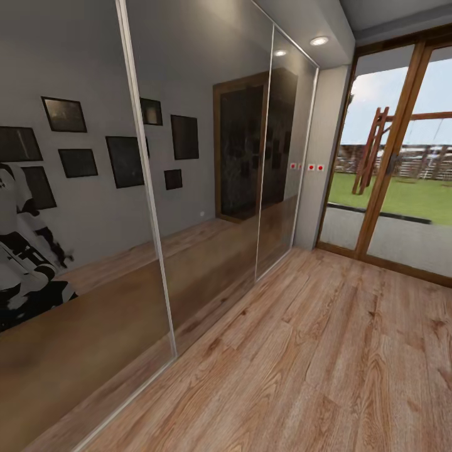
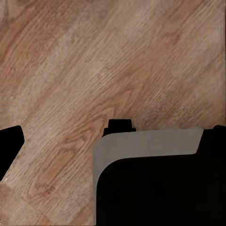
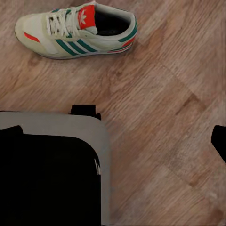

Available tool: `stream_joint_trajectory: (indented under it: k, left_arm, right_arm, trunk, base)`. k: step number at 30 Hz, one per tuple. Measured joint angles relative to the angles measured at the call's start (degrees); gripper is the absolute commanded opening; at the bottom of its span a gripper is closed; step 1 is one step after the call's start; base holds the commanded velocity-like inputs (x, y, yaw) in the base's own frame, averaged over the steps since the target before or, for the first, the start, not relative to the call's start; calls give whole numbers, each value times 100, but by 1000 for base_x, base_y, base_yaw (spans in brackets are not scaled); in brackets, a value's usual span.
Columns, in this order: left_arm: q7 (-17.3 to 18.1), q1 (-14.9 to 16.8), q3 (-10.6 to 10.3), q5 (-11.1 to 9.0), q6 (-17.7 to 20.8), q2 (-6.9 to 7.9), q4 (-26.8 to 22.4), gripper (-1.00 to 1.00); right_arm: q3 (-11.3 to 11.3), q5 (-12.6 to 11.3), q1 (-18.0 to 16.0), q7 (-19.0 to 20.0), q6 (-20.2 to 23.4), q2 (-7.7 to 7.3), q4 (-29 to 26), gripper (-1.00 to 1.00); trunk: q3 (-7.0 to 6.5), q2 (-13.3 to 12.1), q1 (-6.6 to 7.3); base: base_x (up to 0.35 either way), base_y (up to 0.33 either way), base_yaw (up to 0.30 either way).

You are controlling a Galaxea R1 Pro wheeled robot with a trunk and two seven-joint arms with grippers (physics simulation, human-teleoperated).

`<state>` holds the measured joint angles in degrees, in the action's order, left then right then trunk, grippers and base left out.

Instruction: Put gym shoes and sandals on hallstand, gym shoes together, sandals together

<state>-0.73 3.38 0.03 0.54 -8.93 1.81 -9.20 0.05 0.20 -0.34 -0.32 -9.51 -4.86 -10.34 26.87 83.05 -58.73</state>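
The right gripper's dark fingertip [image 3: 219, 141] shows at the edge of the right wrist view and the left gripper's dark fingertip [image 2: 9, 143] at the edge of the left wrist view, so I cannot tell how wide either gripper stands. Beyond the robot's grey-and-black base [image 3: 52, 165], one cream-white lace-up gym shoe [image 3: 77, 29] with green side stripes and a red tongue label lies upright on the warm light-brown wood-plank corridor floor [image 3: 160, 94], well apart from the fingertip. Ahead, the head view shows tall mirrored sliding wardrobe doors [image 1: 144, 188] along the floor and a wood-framed glass door [image 1: 392, 169] onto a green lawn.
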Motion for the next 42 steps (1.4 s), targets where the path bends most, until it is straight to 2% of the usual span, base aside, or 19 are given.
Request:
stream_joint_trajectory:
  k: [3, 4, 5, 6, 12, 27, 36, 42]
  left_arm:
    - [3, 99, -9, 8, -96, 28, -98, 100]
    - [4, 265, -10, 9, -1197, 41, -314, 100]
    - [6, 464, -10, 9, -1247, 71, -429, 100]
    - [7, 461, -12, 9, -1252, 87, -459, 100]
    - [46, 648, -3, -22, -1262, 159, -625, 100]
    - [56, 611, 17, -26, -1268, 180, -673, 100]
    - [34, 617, 17, -18, -1274, 179, -675, 100]
    - [21, 616, 14, -16, -1277, 169, -671, 100]
  right_arm:
    - [1, 2, -5, 0, -96, -97, -97, 100]
    - [-17, -6, -4, -1, -1434, -292, -308, 100]
    - [-4, 0, -14, 0, -1514, -316, -1239, 100]
    - [1, 5, -40, 0, -1520, -319, -1726, 100]
    - [-4, -7, -127, 0, -1529, -319, -2065, 100]
    - [2, -79, -171, 23, -1503, -262, -2085, 100]
    - [2, -84, -167, 10, -1502, -252, -2088, 100]
    - [6, -85, -172, 2, -1502, -243, -2082, 100]
  trunk:
    - [0, 0, 0]
    - [1, 0, 0]
    - [0, 0, 0]
    - [-1, 0, 0]
    - [0, 0, 0]
    - [0, 0, -1]
    - [0, 0, -3]
    - [7, 0, -3]
  base:
    - [0, 0, 0]
    - [0, 0, 0]
    - [0, 0, 0]
    - [0, 0, 0]
    - [0, 0, 0]
    - [-15, 0, 0]
    - [-270, -75, 13]
    - [-289, -177, 174]
